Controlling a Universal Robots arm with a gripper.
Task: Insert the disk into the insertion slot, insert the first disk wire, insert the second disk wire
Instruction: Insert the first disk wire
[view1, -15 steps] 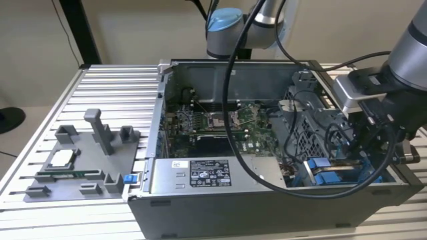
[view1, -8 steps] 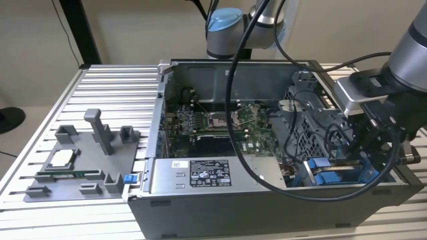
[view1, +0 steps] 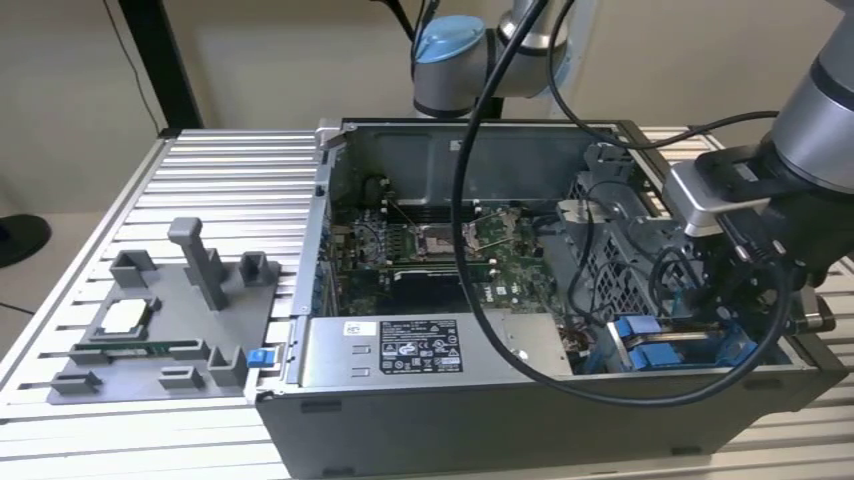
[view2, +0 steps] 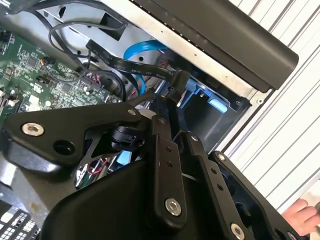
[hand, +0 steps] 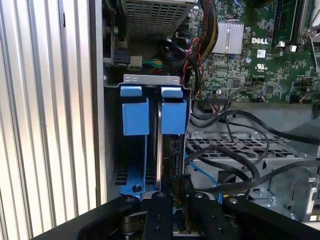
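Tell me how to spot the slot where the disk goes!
Find the big open computer case on the ribbed metal table. Look in its near corner on the exterior view's right, past the grey box with the white label. The slot is the metal bay with two bright blue tabs side by side, unlike its neighbours.

Second wrist view: end effector front end pressed in beside a black connector; touching or apart, cannot tell. A hand cut off at the picture's corner.

First wrist view: two blue carriers side by side in the insertion slot. The drive bodies under them lie in shadow, so which one holds the disk is unclear. End effector's base cut by the picture edge.

Exterior view: the arm's wrist and black cables cover much of the slot.
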